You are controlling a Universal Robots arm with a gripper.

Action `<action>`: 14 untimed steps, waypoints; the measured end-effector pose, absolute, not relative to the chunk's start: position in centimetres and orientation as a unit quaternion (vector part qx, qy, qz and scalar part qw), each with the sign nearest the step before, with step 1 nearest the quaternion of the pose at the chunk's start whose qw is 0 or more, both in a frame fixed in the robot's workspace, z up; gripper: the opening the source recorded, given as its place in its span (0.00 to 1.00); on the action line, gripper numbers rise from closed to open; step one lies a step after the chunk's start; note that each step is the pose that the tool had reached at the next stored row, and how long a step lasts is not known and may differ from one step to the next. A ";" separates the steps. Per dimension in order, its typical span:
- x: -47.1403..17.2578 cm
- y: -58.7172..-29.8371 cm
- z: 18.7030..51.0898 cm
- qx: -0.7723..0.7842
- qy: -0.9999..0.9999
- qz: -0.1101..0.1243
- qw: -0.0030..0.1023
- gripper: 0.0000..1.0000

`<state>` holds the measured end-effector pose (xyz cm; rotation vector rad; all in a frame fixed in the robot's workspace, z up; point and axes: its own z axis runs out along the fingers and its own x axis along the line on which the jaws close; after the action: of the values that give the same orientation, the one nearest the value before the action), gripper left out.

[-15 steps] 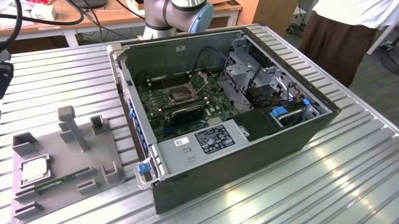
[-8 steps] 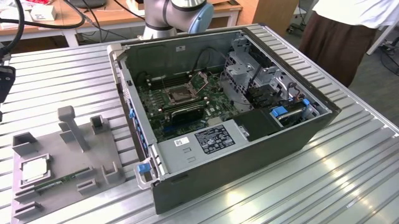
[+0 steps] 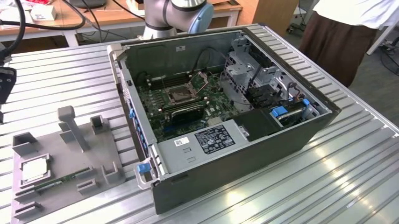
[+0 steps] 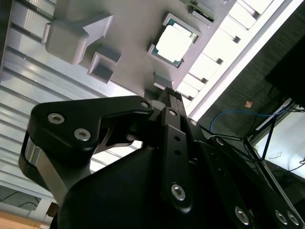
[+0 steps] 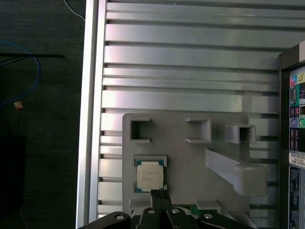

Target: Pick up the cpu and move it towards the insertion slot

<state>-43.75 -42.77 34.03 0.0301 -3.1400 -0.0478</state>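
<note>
The cpu [image 3: 34, 169] lies flat in a square pocket of the grey tray [image 3: 65, 156] at the exterior view's left, silvery face up. Both wrist views show the cpu [image 5: 150, 175] [image 4: 174, 44] below me and still in its pocket. My gripper [image 5: 160, 193] [image 4: 171, 93] hangs well above the tray, just beside the cpu, with its thin black fingers pressed together and holding nothing. The insertion slot [image 3: 181, 94] is the dark square socket on the green board inside the open computer case [image 3: 249, 154].
A long green memory stick [image 3: 62, 179] rests on the tray near the cpu. Grey posts and blocks [image 5: 238, 174] rise from the tray. The ribbed metal table [image 3: 349, 177] ends close to the tray [image 5: 90, 143]. A person [image 3: 349, 32] stands beyond the case.
</note>
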 end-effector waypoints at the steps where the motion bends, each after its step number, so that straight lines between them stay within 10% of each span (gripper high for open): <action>1: -43.7 -42.8 34.0 0.010 -1.000 -0.015 0.001 0.11; 14: -43.8 -44.0 32.5 0.010 -1.000 -0.015 0.001 0.11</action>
<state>-43.76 -44.00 32.48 0.0300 -3.1400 -0.0478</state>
